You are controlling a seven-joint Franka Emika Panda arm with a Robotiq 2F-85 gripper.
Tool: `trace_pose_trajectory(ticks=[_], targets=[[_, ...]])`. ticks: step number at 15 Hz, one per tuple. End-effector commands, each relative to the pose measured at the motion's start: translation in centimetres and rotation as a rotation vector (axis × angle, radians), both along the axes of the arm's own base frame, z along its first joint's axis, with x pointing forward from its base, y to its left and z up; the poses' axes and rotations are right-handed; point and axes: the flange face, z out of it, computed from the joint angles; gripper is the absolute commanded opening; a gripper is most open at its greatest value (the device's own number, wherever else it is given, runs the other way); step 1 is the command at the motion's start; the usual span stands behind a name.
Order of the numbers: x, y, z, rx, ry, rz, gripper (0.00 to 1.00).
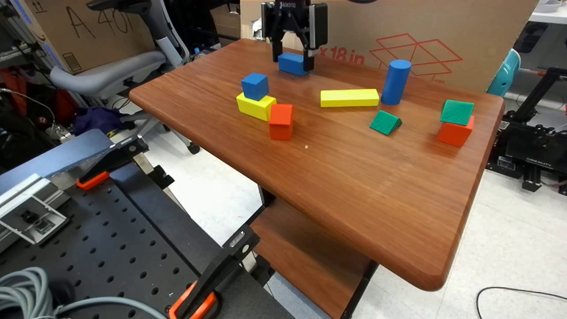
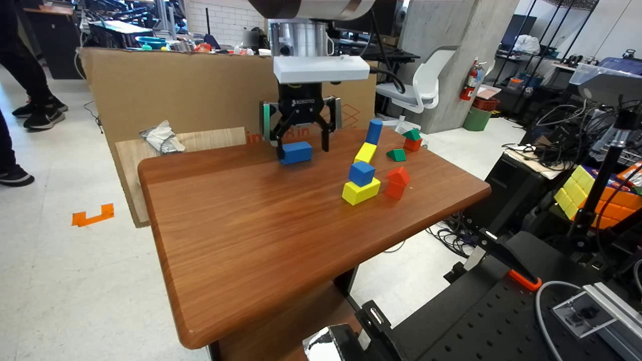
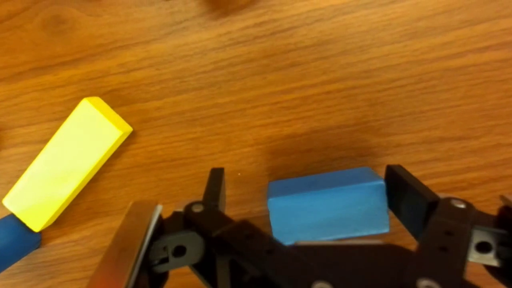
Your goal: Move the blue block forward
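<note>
Black perforated plate (image 1: 133,248): its edge is being overlapped by black clamps (image 1: 234,254) with orange handles, and a coiled grey cable (image 1: 22,288) is being carried on it.

Brown wood-grained bench (image 1: 354,177): coloured blocks are being borne on its top in both exterior views.

Red-orange block (image 1: 455,134): a green triangular prism (image 1: 457,112) is being supported on it.

Peaked red-orange piece (image 2: 395,189): it is being seen just beside a yellow rectangular block (image 1: 256,107), with a gap between; on the yellow one, a small blue cube (image 1: 255,86) is being supported.

Second green prism (image 1: 385,122): it is being borne directly by the bench.

Long yellow bar (image 1: 350,98): it is being seen lying flat, one end just beside an upright blue cylinder (image 1: 395,84).

Solid-blue rectangular block (image 1: 291,63): it is being borne by the bench near the far edge, between the fingers (image 3: 408,200) of the black Robotiq gripper (image 2: 302,149).

Fingers: they are being held wide, pointed down, one at each end of the block; a gap is being left at one end, while contact at the other cannot be told.

Brown cardboard panel (image 1: 425,26): red outlines are being displayed on it, behind the bench.
</note>
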Motion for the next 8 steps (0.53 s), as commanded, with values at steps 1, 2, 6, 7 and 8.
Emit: trace_pose_trajectory(ticks=[1, 2, 6, 7, 8], targets=[[1.0, 0.4, -0.4, -0.028, 0.028, 0.026, 0.72], [1.0, 0.5, -0.4, -0.031, 0.028, 0.033, 0.66], [0.6, 1.3, 0.5, -0.035, 0.024, 0.063, 0.43], [0.4, 1.7, 0.8, -0.045, 0.016, 0.067, 0.43], [-0.4, 2.4, 1.4, -0.035, 0.023, 0.088, 0.43]])
